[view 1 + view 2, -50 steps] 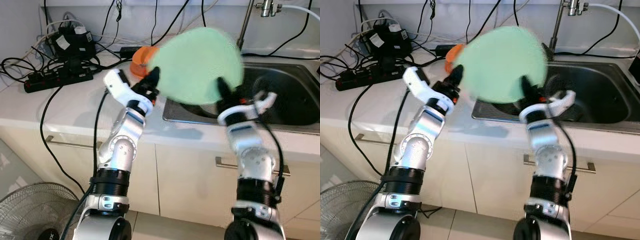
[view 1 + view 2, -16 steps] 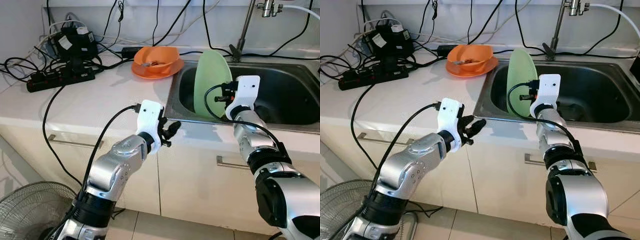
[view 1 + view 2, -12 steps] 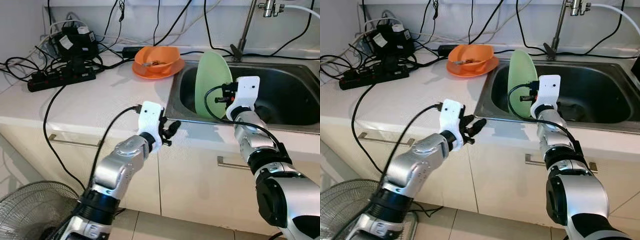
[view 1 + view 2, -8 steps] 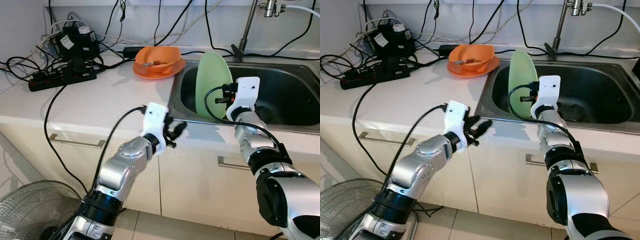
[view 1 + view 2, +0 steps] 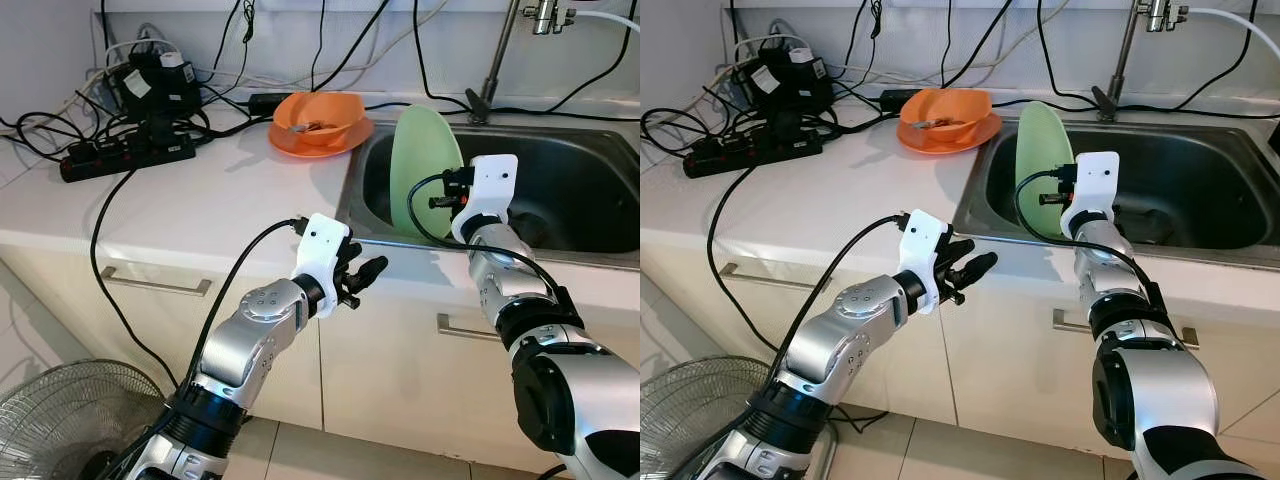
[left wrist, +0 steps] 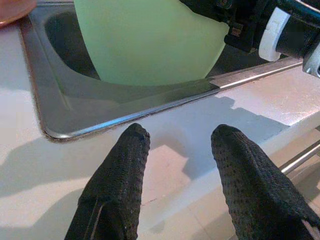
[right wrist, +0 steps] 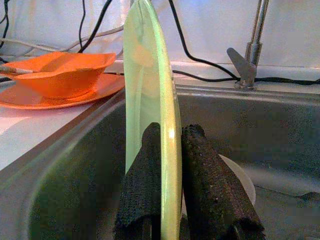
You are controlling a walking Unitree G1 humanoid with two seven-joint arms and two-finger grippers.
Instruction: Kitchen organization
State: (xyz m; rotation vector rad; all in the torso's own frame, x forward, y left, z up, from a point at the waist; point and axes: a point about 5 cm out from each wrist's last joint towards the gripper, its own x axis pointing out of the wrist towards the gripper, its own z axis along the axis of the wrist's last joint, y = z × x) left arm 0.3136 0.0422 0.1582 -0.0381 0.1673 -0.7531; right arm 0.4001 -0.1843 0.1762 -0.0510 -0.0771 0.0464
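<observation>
1. My left hand is spread open and empty, over the near table edge by the sink.
2. My right hand pinches the green plate on edge, upright in the sink's left end. Not yet set down, I judge.
3. Orange bowl and plate wait far-left of the sink.
4. Pale table, cables, power strip far left, fan on the floor.

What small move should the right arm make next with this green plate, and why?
Probably lower it and tip it flat before releasing. The right gripper pinches the green plate on edge, upright in the sink; let go now, it would likely topple. The left gripper, jaws open, hovers off the counter edge.
</observation>
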